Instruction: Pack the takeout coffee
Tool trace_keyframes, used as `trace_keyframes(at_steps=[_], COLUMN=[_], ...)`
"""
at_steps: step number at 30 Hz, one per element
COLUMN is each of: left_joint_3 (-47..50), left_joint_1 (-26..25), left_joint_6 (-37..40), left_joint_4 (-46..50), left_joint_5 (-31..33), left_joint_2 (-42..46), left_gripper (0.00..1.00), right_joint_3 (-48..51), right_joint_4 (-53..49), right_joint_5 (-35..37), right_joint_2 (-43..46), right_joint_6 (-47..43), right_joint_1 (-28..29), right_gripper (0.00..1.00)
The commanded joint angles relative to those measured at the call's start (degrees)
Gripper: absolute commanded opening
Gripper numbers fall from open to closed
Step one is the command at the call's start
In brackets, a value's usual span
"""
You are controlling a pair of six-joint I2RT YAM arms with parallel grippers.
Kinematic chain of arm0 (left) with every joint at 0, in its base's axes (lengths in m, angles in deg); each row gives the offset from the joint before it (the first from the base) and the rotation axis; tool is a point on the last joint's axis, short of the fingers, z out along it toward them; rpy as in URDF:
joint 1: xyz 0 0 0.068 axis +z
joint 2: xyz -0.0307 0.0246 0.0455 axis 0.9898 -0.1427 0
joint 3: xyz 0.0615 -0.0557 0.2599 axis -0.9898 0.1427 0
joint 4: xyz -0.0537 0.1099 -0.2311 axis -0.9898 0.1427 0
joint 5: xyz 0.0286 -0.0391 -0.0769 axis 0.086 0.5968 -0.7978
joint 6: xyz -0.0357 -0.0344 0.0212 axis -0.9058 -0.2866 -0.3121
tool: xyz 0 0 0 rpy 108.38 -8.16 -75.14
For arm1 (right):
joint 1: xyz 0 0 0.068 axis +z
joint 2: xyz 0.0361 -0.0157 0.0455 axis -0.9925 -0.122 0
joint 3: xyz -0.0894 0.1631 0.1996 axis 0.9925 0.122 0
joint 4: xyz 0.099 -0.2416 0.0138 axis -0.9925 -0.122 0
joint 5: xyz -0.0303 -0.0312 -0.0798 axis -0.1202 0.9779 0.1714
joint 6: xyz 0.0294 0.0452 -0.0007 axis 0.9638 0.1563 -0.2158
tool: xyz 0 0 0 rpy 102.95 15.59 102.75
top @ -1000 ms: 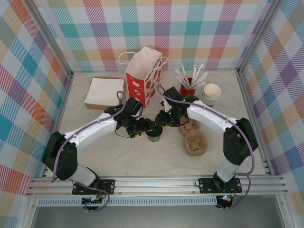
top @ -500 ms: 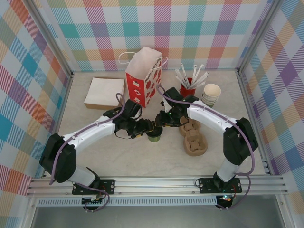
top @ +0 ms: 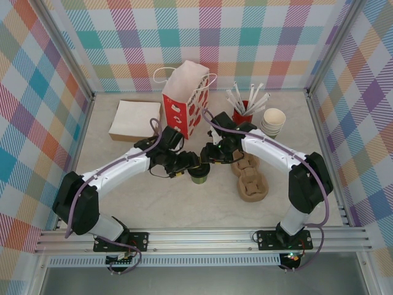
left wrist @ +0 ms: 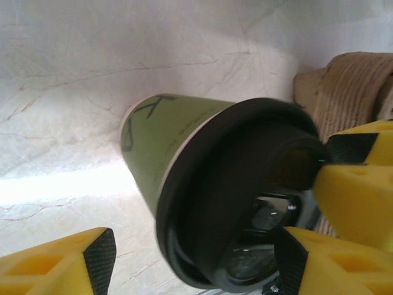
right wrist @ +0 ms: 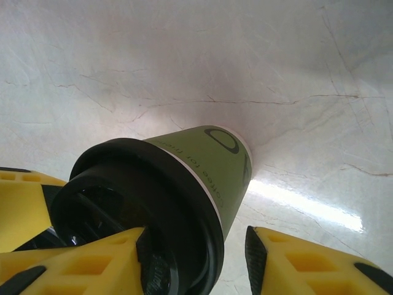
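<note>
The takeout coffee (top: 199, 176), a small green paper cup with a black lid, stands on the marble table between the two arms. My left gripper (top: 191, 165) comes at its lid from the left, my right gripper (top: 209, 158) from the back right. In the left wrist view the lid (left wrist: 239, 203) lies between my open left gripper (left wrist: 195, 261); the left pad (left wrist: 98, 258) stands clear of it. In the right wrist view my right gripper (right wrist: 198, 258) is open around the cup (right wrist: 209, 166): one pad (right wrist: 147, 258) rests on the lid, the other (right wrist: 255, 261) is apart.
A red paper bag (top: 186, 101) stands open behind the cup. A brown cup carrier (top: 250, 181) lies just right of it. Farther back are stacked lidless cups (top: 273, 121), a red holder of stirrers (top: 244, 109) and a white flat packet (top: 134, 120).
Both grippers stay at the cup's lid. The left arm shifted slightly left and back again. The cup has not moved.
</note>
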Motion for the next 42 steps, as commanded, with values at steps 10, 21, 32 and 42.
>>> trace_keyframes(at_steps=[10, 21, 32, 42], left_joint_3=[-2.3, 5.6, 7.4, 11.0], left_joint_1=[6.4, 10.5, 11.9, 11.7], left_joint_6=[1.3, 0.8, 1.1, -0.1], left_joint_4=[7.3, 8.8, 8.8, 3.9], left_joint_5=[2.7, 1.9, -0.4, -10.0], left_joint_2=[8.4, 14.2, 14.9, 16.9], left_gripper=[0.83, 0.84, 0.85, 0.87], right_joint_3=[0.5, 0.4, 9.0, 16.5], right_joint_4=[6.2, 8.4, 14.9, 22.2], right_joint_5=[-5.3, -9.5, -18.4, -24.5], right_joint_2=[1.5, -2.3, 2.9, 6.4], right_joint_6=[-3.9, -3.4, 1.2, 4.9], right_joint_1=[-0.4, -0.4, -0.3, 0.4], right_gripper=[0.79, 0.87, 0.85, 0.86])
